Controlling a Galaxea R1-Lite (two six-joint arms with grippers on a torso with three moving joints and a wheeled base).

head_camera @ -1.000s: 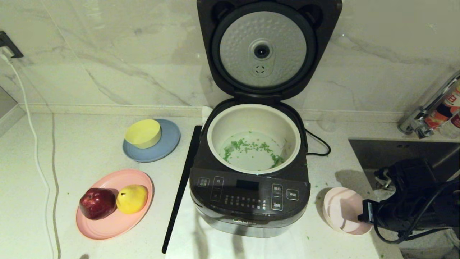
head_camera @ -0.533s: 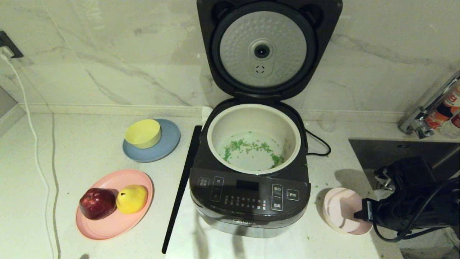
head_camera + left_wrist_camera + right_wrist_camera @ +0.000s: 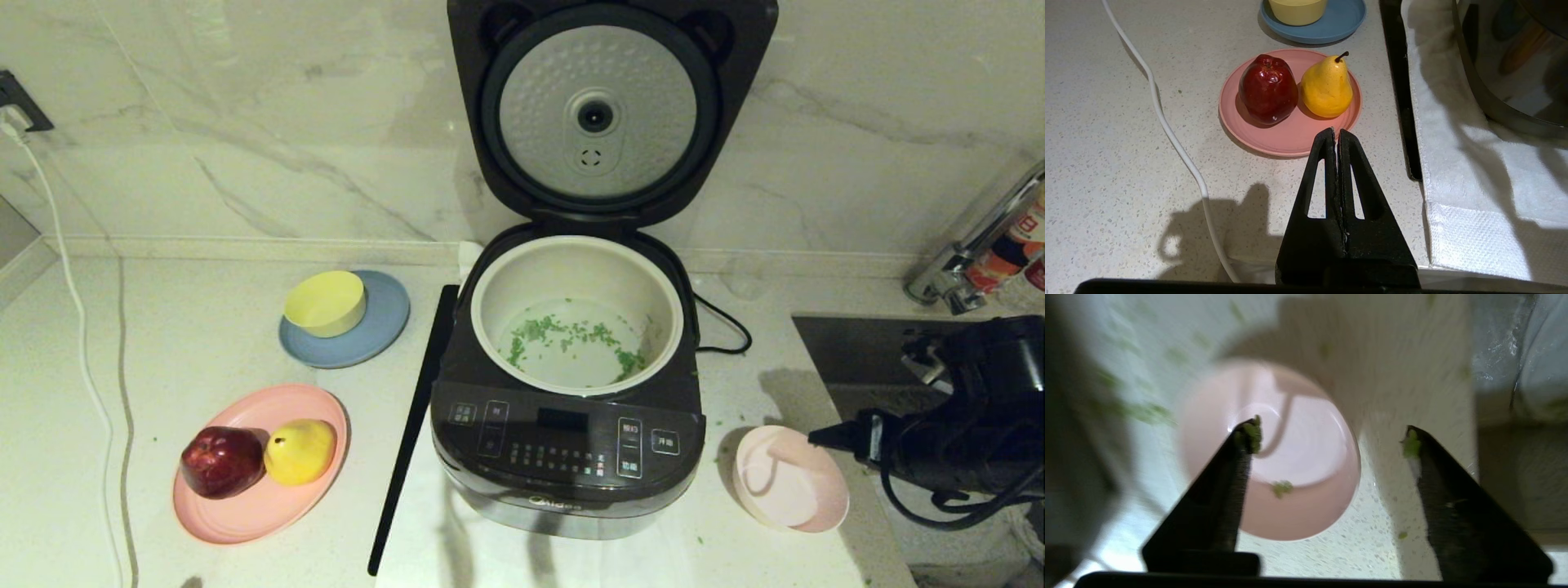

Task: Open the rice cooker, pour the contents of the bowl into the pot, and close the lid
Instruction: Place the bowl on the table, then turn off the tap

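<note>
Bowl emptied and set down, lid not yet closed.
Right gripper point(image 3: 1327, 437) hung above the pink bowl point(image 3: 790, 478) with jaws spread and nothing held, green bits stuck to its tips; likely just clear of the bowl to go for the lid point(image 3: 608, 110), which stood upright over the rice cooker point(image 3: 567, 445). Contents point(image 3: 571, 336) lay in the pot point(image 3: 575, 253). Left gripper point(image 3: 1336, 134) pressed together, parked near the fruit plate point(image 3: 1286, 139). Speckled pale countertop point(image 3: 188, 343), marble wall point(image 3: 245, 122), sink point(image 3: 865, 343) at right.

Your head cam sits high, looking forward and down over the rice cooker point(image 3: 571, 392). Left wrist cam hangs low above the pink plate point(image 3: 1290, 102), also in the head view. Right wrist cam stares close down onto the bowl point(image 3: 1269, 453), likewise shared with the head.
</note>
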